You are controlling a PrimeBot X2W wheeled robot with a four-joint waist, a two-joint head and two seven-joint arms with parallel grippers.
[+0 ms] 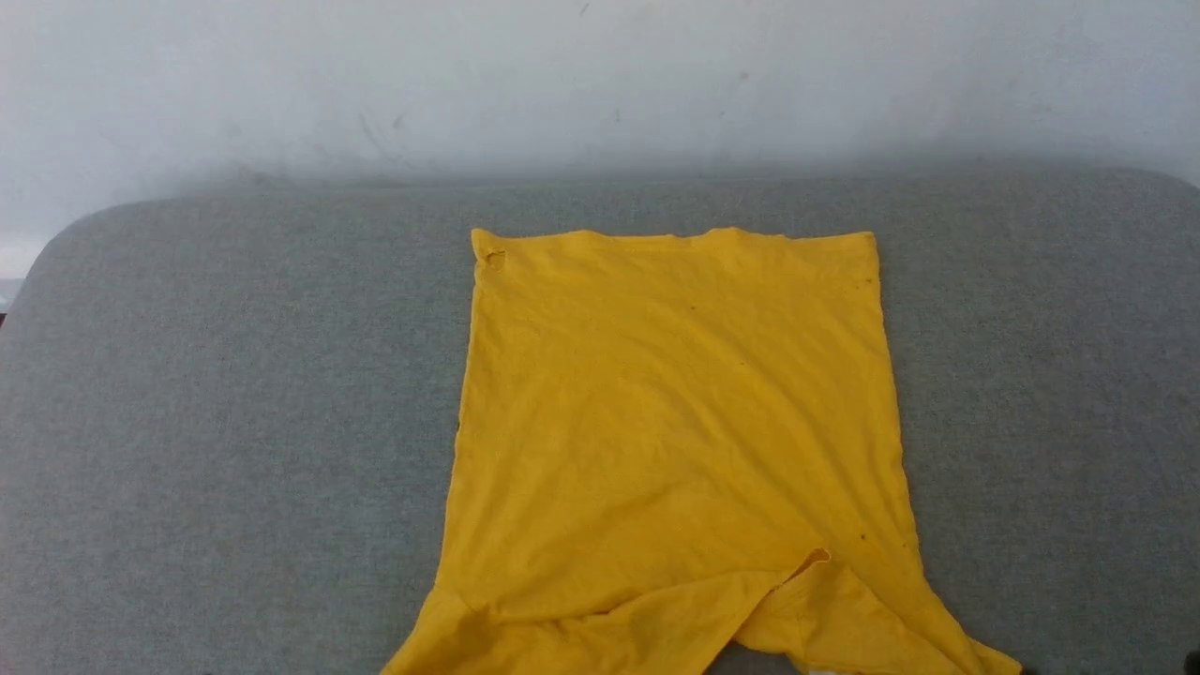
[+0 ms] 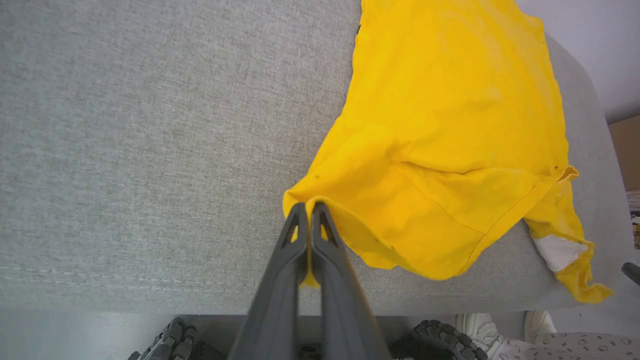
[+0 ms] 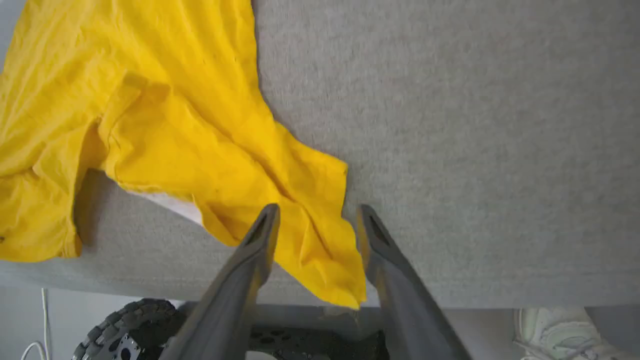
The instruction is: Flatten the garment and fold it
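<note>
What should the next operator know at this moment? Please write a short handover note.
Left gripper: shut on the near left corner of the bright yellow fabric T-shirt.
Right gripper: open, straddling the near right corner, not closed on it.
Shirt: lies on the grey fabric-covered surface, plain side up.
Done: the far part is spread flat.
Left: the near end is wrinkled and overlapped; smooth it, then fold.

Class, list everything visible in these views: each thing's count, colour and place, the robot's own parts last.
T-shirt: one, bright yellow, spread on the padded surface.
Padded surface: one, grey, under the T-shirt.
Wall: one, white, behind the surface.
Shoes: two, white, on the floor.
Tyres: two, black, below the surface's near edge.
Left pincer: one, dark grey, shut on the T-shirt's edge.
Right pincer: one, dark grey, open astride its corner.
</note>
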